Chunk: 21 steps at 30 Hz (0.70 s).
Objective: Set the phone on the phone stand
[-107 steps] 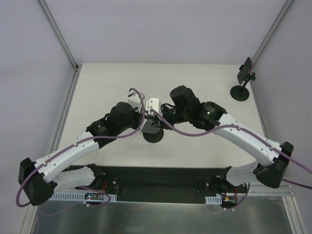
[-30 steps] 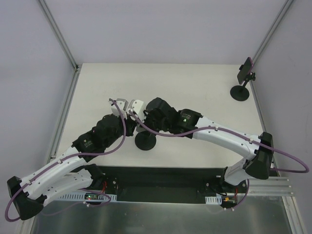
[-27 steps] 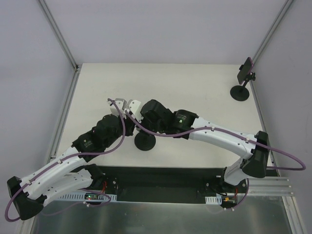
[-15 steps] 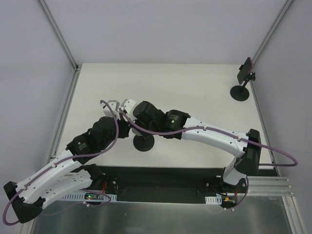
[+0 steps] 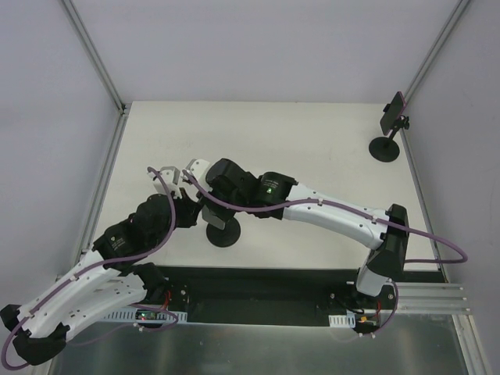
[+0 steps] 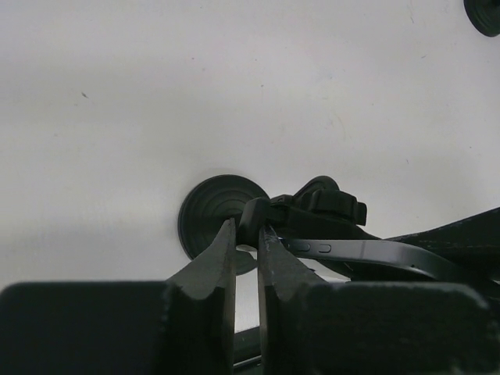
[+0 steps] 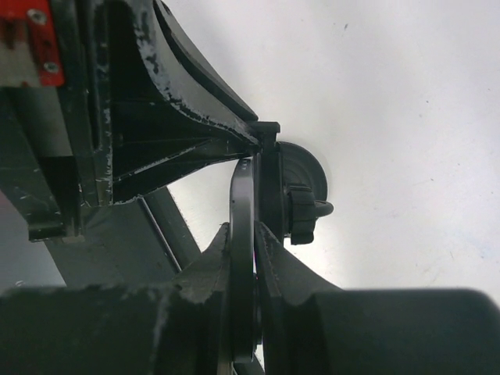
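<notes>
Right gripper [image 7: 242, 230] pinches the phone [image 7: 241, 183] edge-on. Left gripper [image 6: 247, 228] has its fingers closed, with the phone stand [image 6: 209, 211] at its fingertips.

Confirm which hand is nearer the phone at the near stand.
Right. The right hand is shut on the phone; the left hand sits beside it, at the clamp of the phone stand.

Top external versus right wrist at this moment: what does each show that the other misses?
Only top external: a second stand far off to the right, carrying a second phone. Only right wrist: the phone, seen edge-on, pinched between the fingers of the right hand. Both: the near stand, though the wrist view catches its round base only in part, behind the clamp.
</notes>
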### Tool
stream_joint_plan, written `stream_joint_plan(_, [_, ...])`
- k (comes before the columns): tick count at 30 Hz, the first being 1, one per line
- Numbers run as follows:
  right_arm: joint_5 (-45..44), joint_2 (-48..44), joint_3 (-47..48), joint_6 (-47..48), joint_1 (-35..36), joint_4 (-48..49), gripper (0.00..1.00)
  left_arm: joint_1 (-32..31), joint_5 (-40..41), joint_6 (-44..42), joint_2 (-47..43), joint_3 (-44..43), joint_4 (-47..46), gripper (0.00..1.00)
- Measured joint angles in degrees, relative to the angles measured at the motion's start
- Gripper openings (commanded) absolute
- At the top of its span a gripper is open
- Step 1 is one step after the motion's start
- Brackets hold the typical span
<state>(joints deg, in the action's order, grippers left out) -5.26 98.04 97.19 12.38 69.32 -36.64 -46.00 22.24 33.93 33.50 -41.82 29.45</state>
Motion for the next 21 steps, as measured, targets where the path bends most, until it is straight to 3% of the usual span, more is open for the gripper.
stream_joint_plan(3, [1.31,0.96,1.09,-0.02,0.00,-0.13,0.00,0.42,0.90,0.66,-1.49,-0.02,2.25,0.32])
stream_joint_plan(6, [0.76,1.03,1.20,-0.20,0.00,-0.13,0.00,0.72,1.25,2.95,-3.74,-1.51,5.86,0.44])
stream_joint_plan(10, [-8.68,2.32,0.50,-0.48,-4.44,-7.08,0.00,1.11,3.54,4.70,-9.09,-6.23,15.23,0.47])
stream_joint_plan(14, [-12.55,5.18,-1.20,-0.79,-8.52,-11.37,0.00,1.09,3.58,5.62,-13.60,-7.89,19.54,0.53])
stream_joint_plan(21, [-5.51,2.19,-5.62,-0.22,-8.50,-8.59,0.00,1.09,0.35,4.11,-14.62,-6.29,18.43,0.61])
